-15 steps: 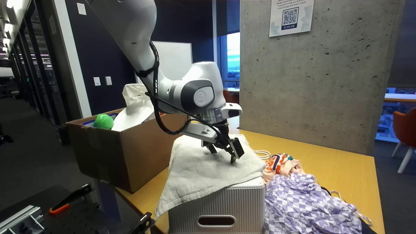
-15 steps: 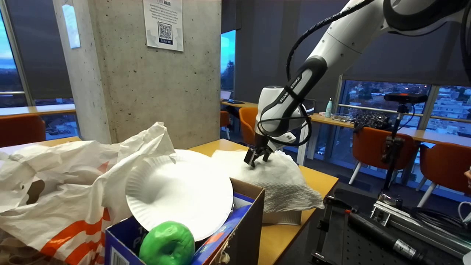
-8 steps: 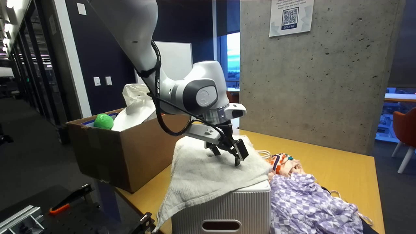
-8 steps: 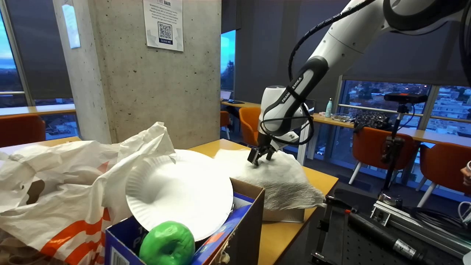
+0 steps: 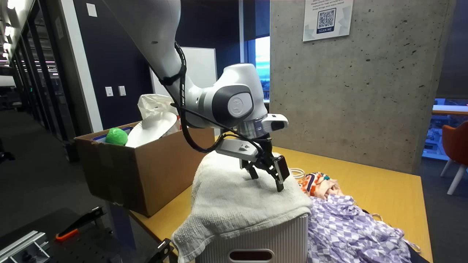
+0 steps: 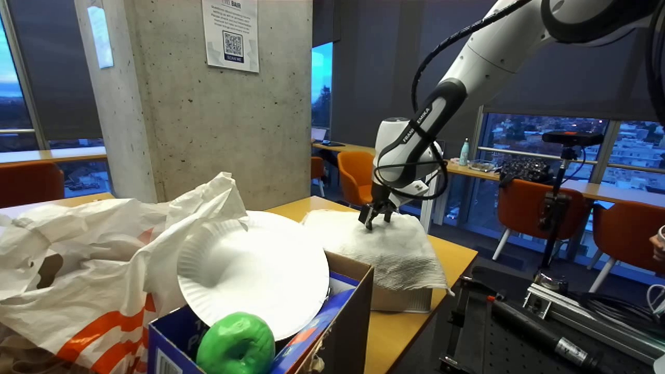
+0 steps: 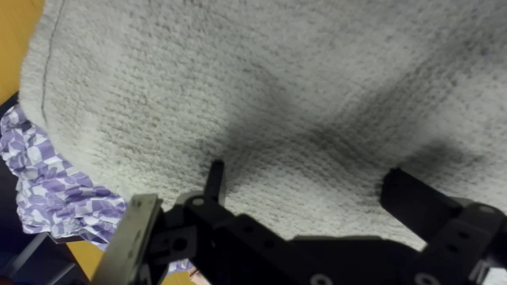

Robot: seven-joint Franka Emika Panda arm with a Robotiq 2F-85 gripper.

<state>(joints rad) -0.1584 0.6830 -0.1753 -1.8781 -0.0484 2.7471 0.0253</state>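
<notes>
A concrete pillar (image 5: 347, 91) is filling an exterior view's upper right behind a yellow table (image 5: 387, 182). At centre, the gripper (image 5: 267, 182) is standing wide, fingertips apparently touching the white towel (image 5: 234, 201) draped over a ribbed bin (image 5: 278, 235); sideways pressure could be dragging both askew. The towel is overhanging at lower left; a cardboard box (image 5: 172, 171) is limiting room leftward, checked cloth (image 5: 347, 230) rightward.

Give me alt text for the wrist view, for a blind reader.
An open end effector stands over a whitish cloth that fills most of the picture, with purple-and-white checked fabric at lower left.
</notes>
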